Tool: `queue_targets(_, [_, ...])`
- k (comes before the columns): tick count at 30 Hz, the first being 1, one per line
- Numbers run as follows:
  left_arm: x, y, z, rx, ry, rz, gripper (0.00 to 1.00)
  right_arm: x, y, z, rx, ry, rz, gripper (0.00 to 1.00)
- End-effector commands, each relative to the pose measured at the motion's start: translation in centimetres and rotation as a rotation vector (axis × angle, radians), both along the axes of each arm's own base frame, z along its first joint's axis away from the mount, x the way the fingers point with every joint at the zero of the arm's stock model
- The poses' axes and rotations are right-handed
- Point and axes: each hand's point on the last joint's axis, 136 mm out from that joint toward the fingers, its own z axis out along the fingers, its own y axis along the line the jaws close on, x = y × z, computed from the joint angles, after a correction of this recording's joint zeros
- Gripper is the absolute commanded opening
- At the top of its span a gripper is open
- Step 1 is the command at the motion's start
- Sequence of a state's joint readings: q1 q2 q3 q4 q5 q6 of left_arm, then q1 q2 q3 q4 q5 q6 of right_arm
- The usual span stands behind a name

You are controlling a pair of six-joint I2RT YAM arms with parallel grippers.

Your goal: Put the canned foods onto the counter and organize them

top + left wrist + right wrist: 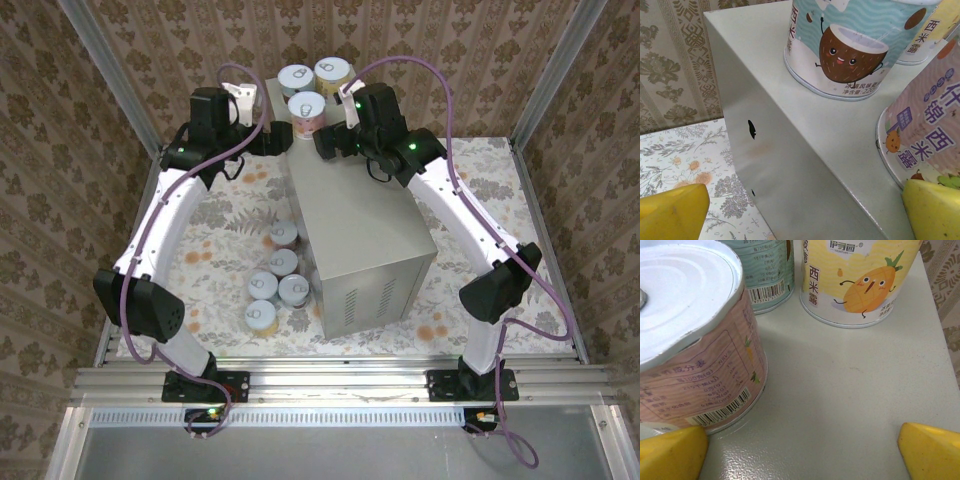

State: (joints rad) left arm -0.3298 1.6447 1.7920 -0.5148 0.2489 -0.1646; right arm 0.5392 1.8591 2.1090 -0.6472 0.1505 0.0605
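Three cans stand on the far end of the grey counter [365, 230]: a pink one [307, 110], a blue coconut one [297, 78] and a yellow pineapple one [333, 70]. Several more cans [278, 285] sit on the floral cloth left of the counter. My left gripper [272, 138] is open over the counter's left edge [805, 150], its right fingertip [935, 210] beside the pink can [925, 135]. My right gripper [330, 145] is open above the bare counter top [840, 390], with its left fingertip [670, 452] by the pink can [695, 340]. Neither holds anything.
The counter's near end face carries vent slits [375, 295]. Floral cloth [200, 240] covers the floor around it. Patterned walls and a metal frame [110, 80] close in the cell. Both arms arch in from the near corners.
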Motion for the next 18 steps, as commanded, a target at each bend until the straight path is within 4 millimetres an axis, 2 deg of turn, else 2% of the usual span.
queue_targets(1, [0.99, 0.41, -0.26, -0.001, 0.009, 0.019, 1.00, 1.16, -0.37, -3.94, -0.027, 0.092, -0.041, 1.00])
queue_targets(18, [1.18, 0.26, -0.48, 0.000, 0.016, 0.012, 1.00, 1.15, -0.32, -4.18, -0.025, 0.096, -0.040, 1.00])
